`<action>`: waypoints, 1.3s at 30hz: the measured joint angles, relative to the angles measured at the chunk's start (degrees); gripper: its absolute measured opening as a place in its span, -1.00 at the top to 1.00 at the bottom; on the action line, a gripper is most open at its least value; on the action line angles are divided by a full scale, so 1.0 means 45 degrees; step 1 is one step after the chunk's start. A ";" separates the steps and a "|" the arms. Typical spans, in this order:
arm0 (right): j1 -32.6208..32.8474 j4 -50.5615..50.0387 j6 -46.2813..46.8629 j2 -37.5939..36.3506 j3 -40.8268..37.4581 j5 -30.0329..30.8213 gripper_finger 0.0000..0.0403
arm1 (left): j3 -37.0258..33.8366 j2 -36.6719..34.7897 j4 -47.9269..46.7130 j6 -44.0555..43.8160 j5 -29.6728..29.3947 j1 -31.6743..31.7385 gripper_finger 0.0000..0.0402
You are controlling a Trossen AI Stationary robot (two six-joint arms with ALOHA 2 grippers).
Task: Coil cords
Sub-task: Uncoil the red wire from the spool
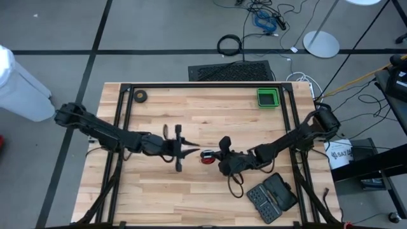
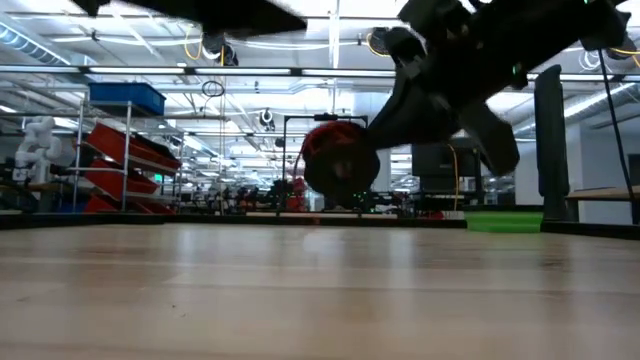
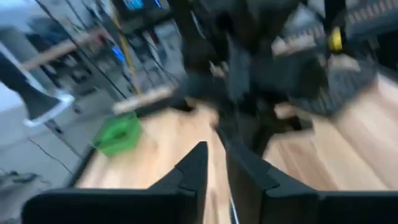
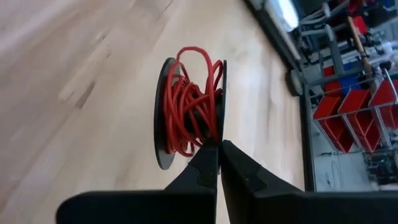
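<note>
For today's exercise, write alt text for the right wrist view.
A black reel loosely wound with red cord is pinched at its flange by the right tool, shut, above a light wooden table. Red bins show blurred behind.

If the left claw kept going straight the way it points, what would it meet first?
Most likely the red cord's reel, held by the right claw. The left claw points at it across a short gap; depth is uncertain.

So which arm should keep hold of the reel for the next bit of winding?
Right. Its hand is shut on the reel, held off the table, red cord wound on it. The left hand sits beside it, holding nothing visible, probably better for feeding cord.
</note>
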 joint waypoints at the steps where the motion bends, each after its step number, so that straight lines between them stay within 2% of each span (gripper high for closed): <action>1: 0.0000 -0.0052 0.0273 -0.0302 0.0000 -0.0008 1.00 | 0.0106 -0.0198 -0.0063 0.0000 -0.0153 -0.0083 0.59; 5: -0.0005 -0.0415 0.1108 -0.1637 0.0005 -0.0674 1.00 | 0.0539 -0.0849 -0.1081 -0.0744 -0.0844 -0.0495 0.50; 10: -0.0006 -0.0974 0.1630 -0.3083 0.0010 -0.2365 1.00 | 0.1031 -0.1360 -0.3037 -0.2132 -0.1392 -0.0672 0.49; 21: -0.0726 -0.0778 0.2393 -0.4361 0.0010 -0.4353 1.00 | 0.1058 -0.1192 -0.2846 -0.1888 -0.1300 -0.0692 0.49; 33: -0.0733 -0.1466 0.2944 -0.4352 0.0010 -0.4318 1.00 | 0.1061 -0.1169 -0.2674 -0.1314 -0.0855 -0.0682 0.49; 39: -0.0797 -0.1471 0.2760 -0.4347 0.0010 -0.4207 1.00 | 0.1062 -0.1089 -0.2739 -0.1988 0.0726 -0.0695 0.49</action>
